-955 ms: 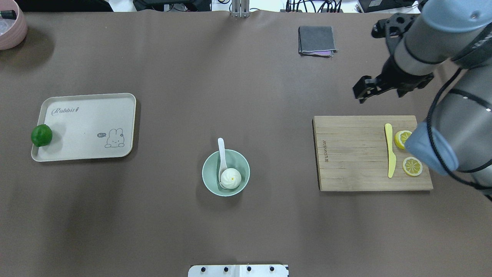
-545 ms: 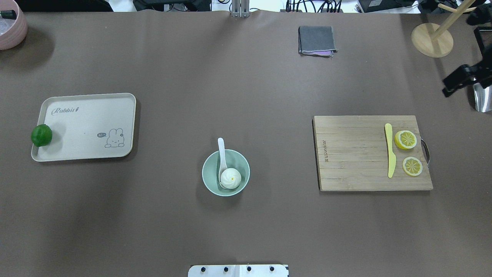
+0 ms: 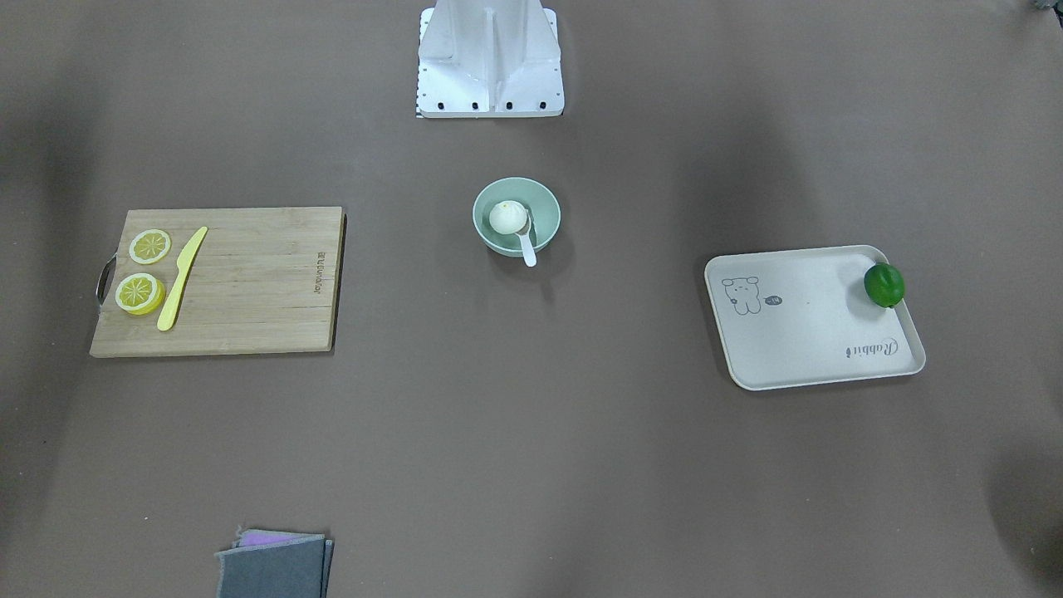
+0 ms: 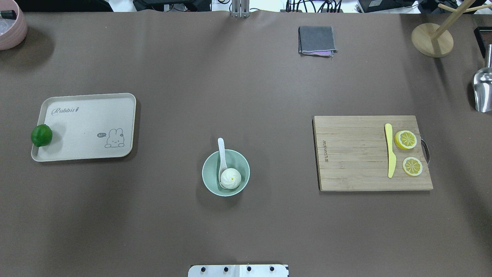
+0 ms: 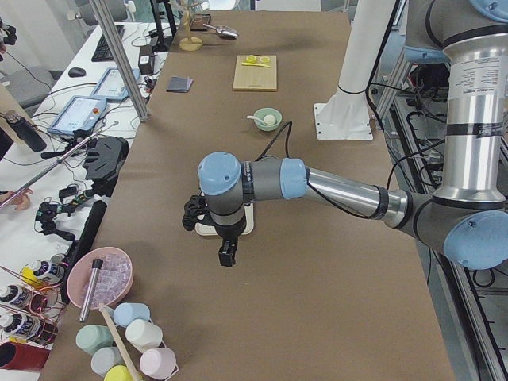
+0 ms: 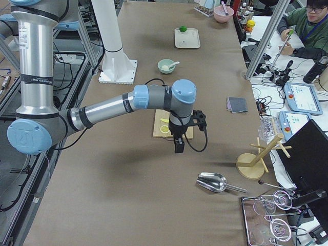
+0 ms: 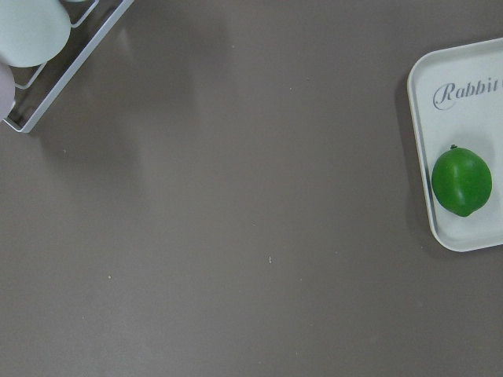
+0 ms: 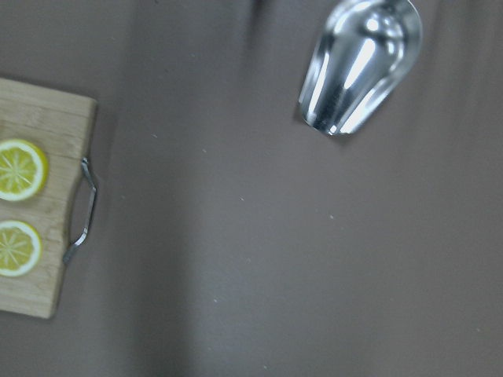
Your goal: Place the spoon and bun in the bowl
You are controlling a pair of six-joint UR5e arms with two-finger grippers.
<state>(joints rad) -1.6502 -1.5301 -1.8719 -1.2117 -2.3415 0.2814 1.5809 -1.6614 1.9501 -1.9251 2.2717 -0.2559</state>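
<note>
The mint-green bowl [image 4: 241,161] stands at the table's middle near the robot base; it also shows in the front view [image 3: 546,206]. The white bun [image 4: 230,178] lies inside it. The white spoon [image 4: 221,151] rests with its scoop in the bowl under the bun and its handle over the rim. My left gripper [image 5: 226,255] hangs over the table's left end, far from the bowl. My right gripper [image 6: 178,147] hangs beyond the cutting board at the right end. Both show only in the side views, so I cannot tell if they are open or shut.
A cream tray [image 4: 84,115] with a green lime [image 4: 41,135] lies at the left. A wooden cutting board [image 4: 353,154] with a yellow knife [image 4: 390,150] and lemon slices lies at the right. A grey cloth [image 4: 316,40], a metal scoop [image 4: 482,90] and a wooden stand [image 4: 432,39] sit farther off.
My right arm has drawn back to the right and left the overhead view. The bowl, bun and spoon have not moved.
</note>
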